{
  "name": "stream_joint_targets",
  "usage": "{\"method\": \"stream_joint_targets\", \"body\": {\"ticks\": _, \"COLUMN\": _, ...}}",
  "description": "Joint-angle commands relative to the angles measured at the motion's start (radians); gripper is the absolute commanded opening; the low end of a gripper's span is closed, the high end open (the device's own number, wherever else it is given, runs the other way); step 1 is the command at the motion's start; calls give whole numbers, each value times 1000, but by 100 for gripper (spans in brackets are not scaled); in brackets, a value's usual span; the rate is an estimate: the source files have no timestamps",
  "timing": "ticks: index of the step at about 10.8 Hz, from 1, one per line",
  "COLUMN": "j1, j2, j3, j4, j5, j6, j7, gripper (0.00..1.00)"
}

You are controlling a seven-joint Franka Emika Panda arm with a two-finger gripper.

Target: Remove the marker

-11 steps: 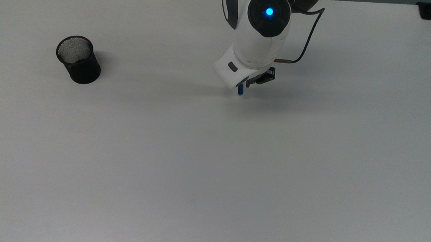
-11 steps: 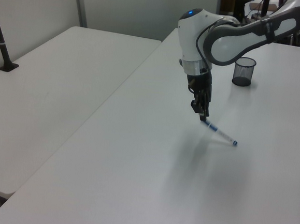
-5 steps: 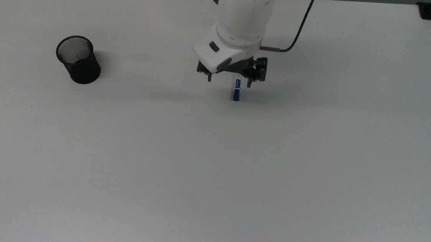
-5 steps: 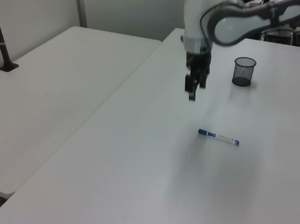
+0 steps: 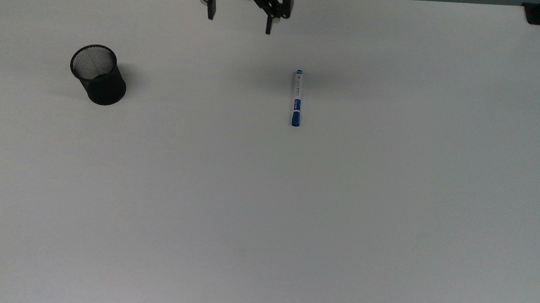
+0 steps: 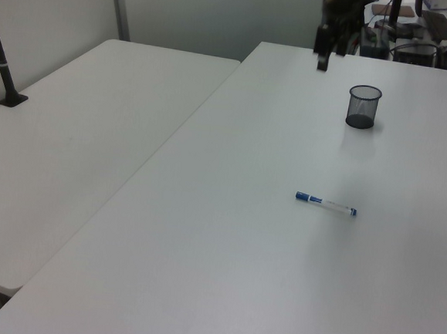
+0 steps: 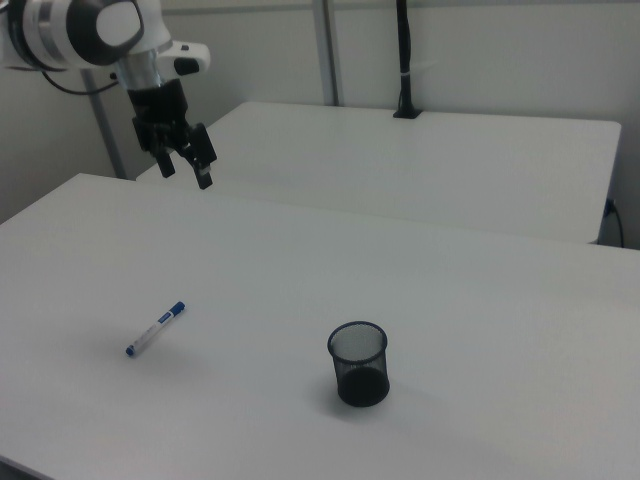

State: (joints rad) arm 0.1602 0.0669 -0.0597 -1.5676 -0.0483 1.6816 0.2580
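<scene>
Reading the top view from its left, we come first to the black mesh cup (image 5: 98, 75), standing upright and empty as far as we can see, well apart from everything else. Further right and higher up hangs the gripper (image 5: 238, 18), at the far edge of the table, its two fingers spread wide with nothing between them. We judge it is raised and clear of the work. To the right again lies the marker (image 5: 297, 97), flat on the table, its long axis running up and down the top view, blue cap toward the bottom. It sits well apart from the cup and from the gripper, so we judge the removal done, with the marker resting outside the cup.

The white table (image 5: 293, 221) is smooth and bare apart from these two things. In the right view a second white table (image 7: 450, 150) stands behind, with a black pole (image 7: 403, 60) rising from it against a pale wall.
</scene>
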Motion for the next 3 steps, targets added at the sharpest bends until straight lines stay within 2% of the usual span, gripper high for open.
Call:
{"method": "stream_joint_targets", "body": {"ticks": 1, "j1": -34, "j2": -76, "j3": -2, "j4": -35, "j5": 1, "j6": -59, "j7": -23, "gripper": 100}}
{"method": "stream_joint_targets", "body": {"ticks": 3, "j1": -36, "j2": -88, "j3": -3, "j4": -35, "j5": 1, "j6": -80, "j7": -25, "gripper": 100}}
